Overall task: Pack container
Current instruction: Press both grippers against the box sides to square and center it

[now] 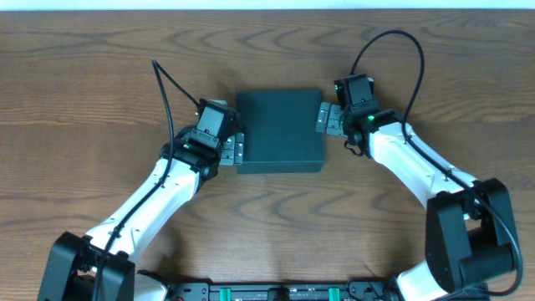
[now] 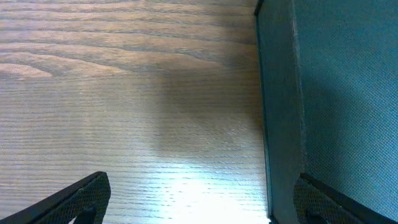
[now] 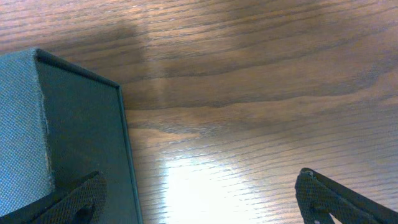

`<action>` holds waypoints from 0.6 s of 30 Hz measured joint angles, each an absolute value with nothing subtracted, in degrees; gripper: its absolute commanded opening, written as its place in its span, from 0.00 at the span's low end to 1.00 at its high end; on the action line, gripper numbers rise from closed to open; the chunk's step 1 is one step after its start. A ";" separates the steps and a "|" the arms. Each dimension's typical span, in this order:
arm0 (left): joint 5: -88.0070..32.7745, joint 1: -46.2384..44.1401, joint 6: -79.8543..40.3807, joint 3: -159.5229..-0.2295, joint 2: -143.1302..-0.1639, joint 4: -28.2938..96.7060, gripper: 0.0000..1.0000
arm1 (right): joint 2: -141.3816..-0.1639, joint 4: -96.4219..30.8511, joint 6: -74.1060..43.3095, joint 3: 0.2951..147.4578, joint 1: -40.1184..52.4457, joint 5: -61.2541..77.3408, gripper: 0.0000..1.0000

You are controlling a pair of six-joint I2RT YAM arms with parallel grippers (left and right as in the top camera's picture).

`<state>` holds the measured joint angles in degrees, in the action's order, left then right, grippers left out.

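Note:
The container (image 1: 278, 130) is a dark teal-black square box lying in the middle of the table with its lid closed. My left gripper (image 1: 236, 149) is open at the box's lower left edge. In the left wrist view the gripper (image 2: 202, 200) straddles the edge of the container (image 2: 336, 93), with one finger over the box and the other over bare table. My right gripper (image 1: 322, 119) is open at the box's upper right edge. In the right wrist view that gripper (image 3: 200, 199) straddles the side of the container (image 3: 68, 124) in the same way. No snack items are in view.
The wooden table (image 1: 100, 75) stretches around the box on all sides. Black cables loop from both wrists above the arms. The arms' bases sit at the table's front edge.

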<state>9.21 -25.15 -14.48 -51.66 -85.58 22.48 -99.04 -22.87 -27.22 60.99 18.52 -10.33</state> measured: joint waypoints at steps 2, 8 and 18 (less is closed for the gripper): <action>9.21 -24.36 -14.26 -51.66 -85.58 22.46 0.95 | -99.07 -22.90 -27.70 60.99 19.03 -10.31 0.99; 9.10 -22.44 -13.80 -51.66 -85.58 22.20 0.95 | -99.22 -22.92 -28.18 60.99 19.84 -9.52 0.99; 7.60 -22.24 -13.69 -51.66 -84.29 22.13 0.95 | -98.24 -26.35 -28.40 60.66 19.86 -9.43 0.99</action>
